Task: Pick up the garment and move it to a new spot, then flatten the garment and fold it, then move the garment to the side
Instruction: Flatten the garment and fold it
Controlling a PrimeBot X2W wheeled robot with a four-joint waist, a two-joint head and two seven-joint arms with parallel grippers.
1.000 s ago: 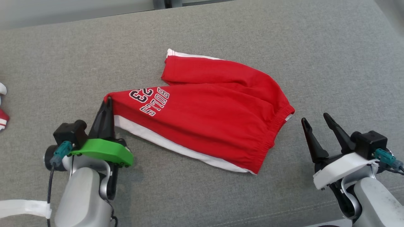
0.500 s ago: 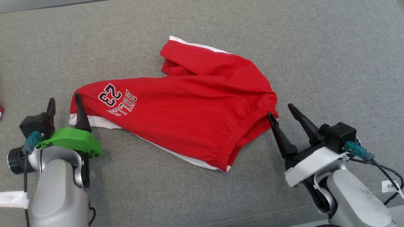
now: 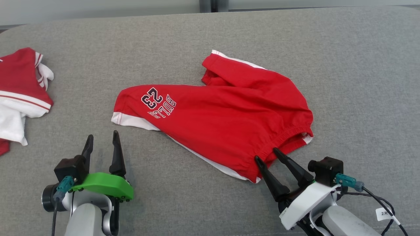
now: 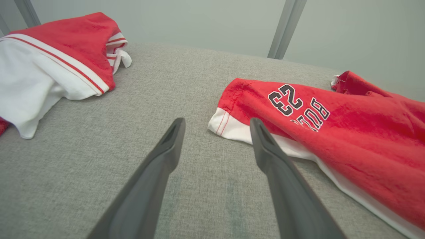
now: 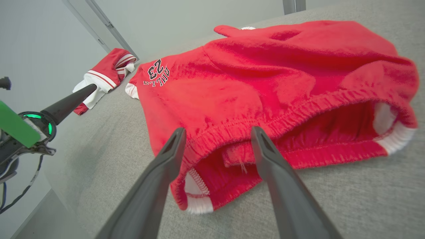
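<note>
Shorts [image 3: 223,121], red ones, lie spread in the middle of the grey surface [image 3: 361,82]. Right gripper [image 3: 266,154] sits with jaws apart right at the waistband [image 3: 282,144], nothing pinched. Left gripper [image 3: 102,134] is spread too, near the white hem [image 3: 131,120], not touching.

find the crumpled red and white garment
Head view: the red and white garment lies at the far left of the grey surface, left of the red shorts, beyond the left pincer.
</note>
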